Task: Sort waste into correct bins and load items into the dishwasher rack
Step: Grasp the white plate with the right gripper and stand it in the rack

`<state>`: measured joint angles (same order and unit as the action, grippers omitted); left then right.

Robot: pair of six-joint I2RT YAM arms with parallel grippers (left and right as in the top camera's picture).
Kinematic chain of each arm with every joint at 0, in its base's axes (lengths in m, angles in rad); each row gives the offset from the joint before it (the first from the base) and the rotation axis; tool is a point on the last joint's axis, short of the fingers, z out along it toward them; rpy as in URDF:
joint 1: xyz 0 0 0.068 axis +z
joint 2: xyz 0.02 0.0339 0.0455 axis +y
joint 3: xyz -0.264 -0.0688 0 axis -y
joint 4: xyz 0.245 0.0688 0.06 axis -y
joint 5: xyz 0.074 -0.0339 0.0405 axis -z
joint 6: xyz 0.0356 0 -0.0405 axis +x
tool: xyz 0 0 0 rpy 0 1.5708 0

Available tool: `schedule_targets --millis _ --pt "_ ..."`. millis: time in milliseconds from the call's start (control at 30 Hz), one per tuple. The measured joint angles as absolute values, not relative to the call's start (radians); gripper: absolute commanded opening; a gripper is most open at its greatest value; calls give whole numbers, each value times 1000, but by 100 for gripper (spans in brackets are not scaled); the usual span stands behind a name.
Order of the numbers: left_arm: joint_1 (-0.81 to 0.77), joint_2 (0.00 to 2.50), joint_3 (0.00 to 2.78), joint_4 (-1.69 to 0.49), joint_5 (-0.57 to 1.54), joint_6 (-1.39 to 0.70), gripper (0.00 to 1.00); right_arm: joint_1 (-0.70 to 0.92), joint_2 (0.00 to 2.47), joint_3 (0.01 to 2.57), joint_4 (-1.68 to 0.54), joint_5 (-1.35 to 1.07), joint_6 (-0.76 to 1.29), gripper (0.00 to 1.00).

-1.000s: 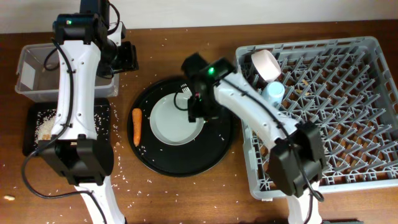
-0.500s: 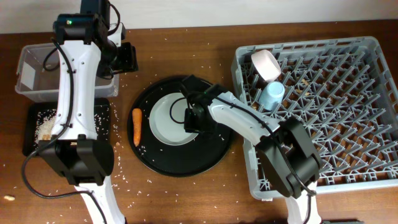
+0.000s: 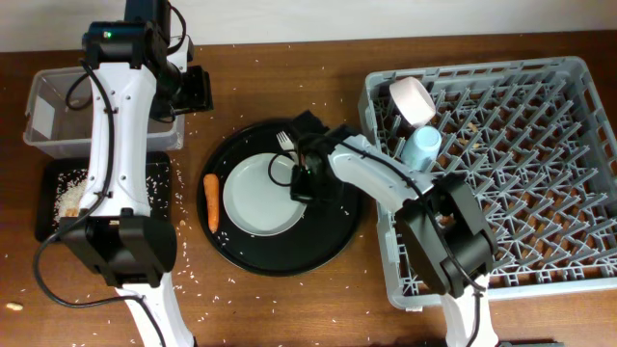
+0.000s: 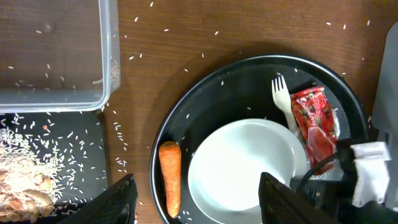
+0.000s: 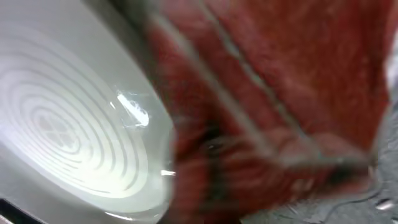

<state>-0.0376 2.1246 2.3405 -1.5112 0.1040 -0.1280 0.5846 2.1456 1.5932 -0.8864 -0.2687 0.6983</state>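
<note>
- The right gripper [image 3: 303, 179] sits low over the round black tray [image 3: 289, 253] at mid-table, at the right edge of the light-grey plate [image 3: 253, 198]. Its own camera is badly blurred, so whether its fingers are open or closed cannot be told.
- That blurred close-up shows only the plate's ringed surface on the left and red packaging on the right.
- The red-and-white wrapper [image 4: 314, 124] lies on the round tray just beside the plate's right rim. A white plastic fork [image 4: 283, 99] lies along the wrapper's left side.
- The orange carrot [image 3: 211, 200] lies on the same tray, just left of the plate.
- The left gripper [image 4: 198, 186] hangs above the far-left part of the wooden table [image 3: 289, 58], fingers spread wide and holding nothing.
- Beside it stands the clear tub [image 4: 56, 56].
- The shallow black tray [image 3: 46, 224], on the near side of the tub, holds a heap of rice grains [image 4: 31, 168]. More grains are scattered over the table.
- The grey dishwasher rack [image 3: 521, 193] fills the right side.
- The white bowl [image 3: 413, 99] is tipped on its side in the rack's far-left corner, with the light-blue cup [image 3: 421, 146] just beside it among the pegs.
</note>
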Motion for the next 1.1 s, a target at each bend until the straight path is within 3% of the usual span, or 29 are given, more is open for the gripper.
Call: schedule_targets --millis 267,467,600,867,1100 --pt "-38 2125 2341 -1500 97 -128 63 499 1836 1937 -1170 61 393 4" --pt "-38 2125 2341 -1468 93 -128 63 287 1676 1958 -1310 773 310 4" --pt "-38 2125 2341 -1454 93 -128 63 167 1704 1907 -1230 1085 301 4" --pt "-38 2125 2341 -1439 93 -128 63 111 1879 1814 -1098 1148 276 4" --pt "-38 2125 2341 -1438 93 -128 63 111 1904 1786 -1029 1021 250 4"
